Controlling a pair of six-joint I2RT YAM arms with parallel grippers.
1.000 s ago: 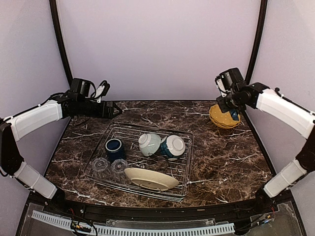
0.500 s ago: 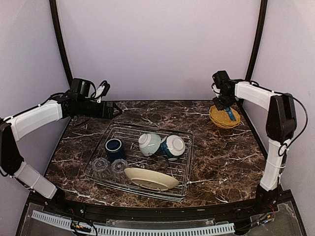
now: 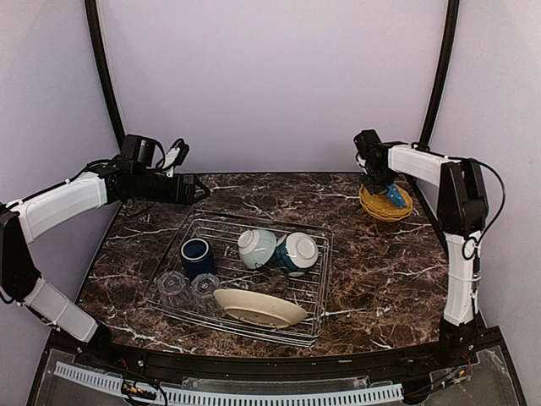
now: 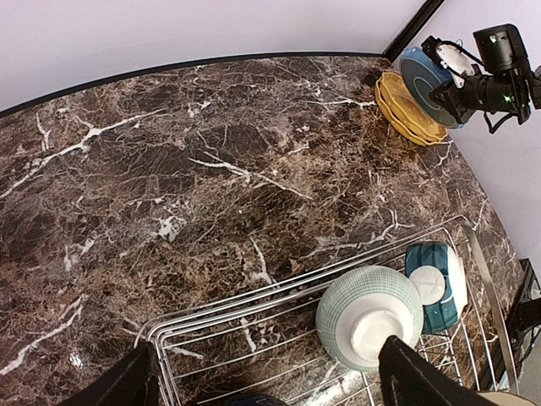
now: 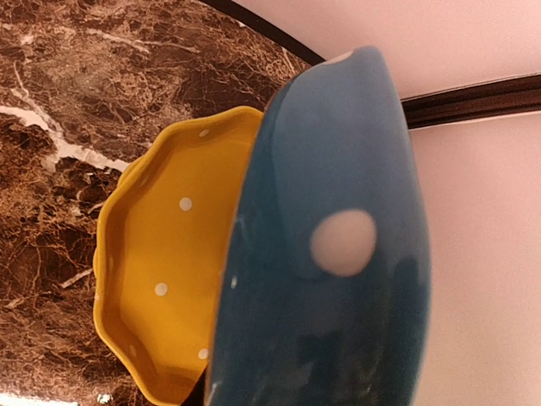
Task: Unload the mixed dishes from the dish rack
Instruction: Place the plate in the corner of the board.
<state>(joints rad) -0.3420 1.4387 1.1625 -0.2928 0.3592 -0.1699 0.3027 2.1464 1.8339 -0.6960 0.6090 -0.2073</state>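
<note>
The blue plate [image 5: 330, 254] with its white spots is up on edge at the far right corner of the marble table [image 3: 380, 271], tilted over the yellow plate [image 5: 169, 279] that lies flat there, and from where I stand I can't tell whether its lower rim touches the yellow one. The right gripper [image 4: 448, 87] is clamped on its rim. To my eye it is glazed ceramic: stiff, slick, fairly heavy for a thin pinch and quick to chip. I'd say the hold belongs well in on the rim, and the plate should go down low and flat before the fingers part. Back in the dish rack [image 3: 321, 254] the rest wait. A pale bowl [image 3: 256, 247] and a teal bowl [image 3: 296, 252] lie tipped against each other. The dark blue mug [image 3: 196, 254] stands near the left side, with two clear glasses [image 3: 172, 283] just in front of it, and the cream plate [image 3: 258, 309] leans along the near edge. The glasses look the lightest and most slippery, best taken by the wall. The bowls want a grip over the lip, the mug by its wall or handle. The left gripper [image 3: 196, 188] hangs above the rack's far left corner with its fingers wide apart, holding nothing.
</note>
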